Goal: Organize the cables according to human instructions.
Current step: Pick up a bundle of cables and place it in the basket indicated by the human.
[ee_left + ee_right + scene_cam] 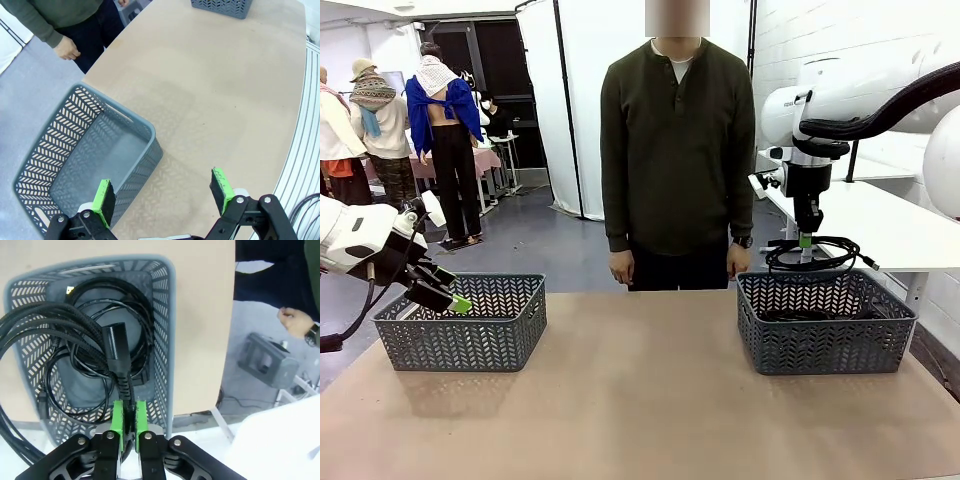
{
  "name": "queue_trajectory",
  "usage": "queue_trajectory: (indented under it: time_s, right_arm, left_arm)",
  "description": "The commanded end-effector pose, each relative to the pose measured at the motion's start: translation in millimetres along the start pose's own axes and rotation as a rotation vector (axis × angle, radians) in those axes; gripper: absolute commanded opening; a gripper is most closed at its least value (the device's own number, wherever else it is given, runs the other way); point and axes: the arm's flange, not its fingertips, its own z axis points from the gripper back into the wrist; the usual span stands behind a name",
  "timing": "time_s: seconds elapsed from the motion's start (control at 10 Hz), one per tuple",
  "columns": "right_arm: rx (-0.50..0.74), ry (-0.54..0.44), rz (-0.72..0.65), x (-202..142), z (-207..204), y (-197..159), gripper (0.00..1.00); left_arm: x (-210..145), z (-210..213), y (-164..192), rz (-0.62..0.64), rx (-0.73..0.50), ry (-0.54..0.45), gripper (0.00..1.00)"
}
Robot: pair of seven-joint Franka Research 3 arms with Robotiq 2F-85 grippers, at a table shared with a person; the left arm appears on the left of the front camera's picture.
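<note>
My right arm reaches in from the right and points straight down above the right basket [826, 322]. Its end effector [805, 241] has its green pads pressed together on a coiled black cable [817, 254], pinching the cord just below a plug. The coil hangs flat over the basket's far rim, clear of the basket. In the right wrist view, the held loops [45, 325] fan out to the left of my fingers [117, 416], and another coiled cable [107, 305] lies on the basket floor below them.

My left arm comes in low from the left, angled downward beside the left basket [463, 322]. Its end effector [455, 301] sits above that basket's near rim with the fingers spread wide and nothing between them. The left wrist view shows that basket's inside bare.

Both grey lattice baskets stand well apart on a light brown desk [640, 410]. A person in a dark olive shirt [677, 140] stands at the far edge, between the baskets, arms hanging at the sides. Behind are a white curtain [580, 90], a grey floor and a white brick wall on the right.
</note>
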Motion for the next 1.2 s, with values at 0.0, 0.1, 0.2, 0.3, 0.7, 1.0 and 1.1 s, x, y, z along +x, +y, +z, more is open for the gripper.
queue_trajectory:
  time_s: [0.0,0.1,0.2,0.3,0.7,1.0,1.1]
  right_arm:
    - [0.003,-0.009,0.006,-2,-1,0,0.00]
    - [0.000,0.000,0.000,0,0,0,0.00]
    - [-0.007,-0.004,0.029,2,-8,-2,0.00]
    - [0.008,-0.023,0.056,-1,-17,-4,0.00]
    - [-0.013,-0.058,0.113,-7,-39,-4,0.00]
    - [0.035,-0.083,0.157,-10,-56,-6,0.00]
    - [0.037,-0.103,0.168,-11,-57,-6,0.00]
  left_arm:
    - [-2,-2,3,-0.003,-0.010,-0.007,1.00]
    - [-2,-2,3,-0.003,-0.010,-0.007,1.00]
    - [-2,-2,3,-0.003,-0.010,-0.007,1.00]
    - [-2,-2,3,-0.003,-0.010,-0.007,1.00]
    - [-2,-2,3,-0.003,-0.010,-0.007,1.00]
    - [-2,-2,3,-0.003,-0.010,-0.007,1.00]
    - [-2,-2,3,-0.003,-0.010,-0.007,1.00]
